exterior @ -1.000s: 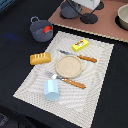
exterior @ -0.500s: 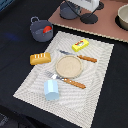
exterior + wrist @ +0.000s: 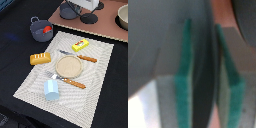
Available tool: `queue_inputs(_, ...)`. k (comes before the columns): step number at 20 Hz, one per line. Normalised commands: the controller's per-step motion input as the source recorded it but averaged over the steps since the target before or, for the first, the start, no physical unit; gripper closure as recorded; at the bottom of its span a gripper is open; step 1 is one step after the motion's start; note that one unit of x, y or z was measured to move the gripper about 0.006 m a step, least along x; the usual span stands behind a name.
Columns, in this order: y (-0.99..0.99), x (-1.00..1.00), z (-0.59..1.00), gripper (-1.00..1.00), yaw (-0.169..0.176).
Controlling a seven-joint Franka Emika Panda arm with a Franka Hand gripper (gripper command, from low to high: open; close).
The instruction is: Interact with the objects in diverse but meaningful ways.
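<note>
The gripper (image 3: 81,7) sits at the top edge of the exterior view, right of centre, its pale body and fingers showing. In the wrist view, two green pads (image 3: 183,82) stand close together, a dark edge filling the gap between them

This looks like a staged play-kitchen setup on a test bench, not a real kitchen. A black-covered table (image 3: 15,55) carries a pale striped place mat (image 3: 95,85) laid with toy tableware: a tan round plate (image 3: 68,66), an orange-handled knife (image 3: 80,57) and fork (image 3: 67,81), a golden-brown bread loaf (image 3: 40,58) and a light-blue cup (image 3: 51,90).
</note>
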Motion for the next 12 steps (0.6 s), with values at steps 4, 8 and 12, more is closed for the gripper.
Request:
queue_inputs(4, 0.02, -0.35, 0.09, -1.00, 0.048)
queue_inputs(8, 0.07, -0.15, 0.58, -1.00, 0.032)
queue_inputs(12, 0.09, -0.08, 0.72, -1.00, 0.031)
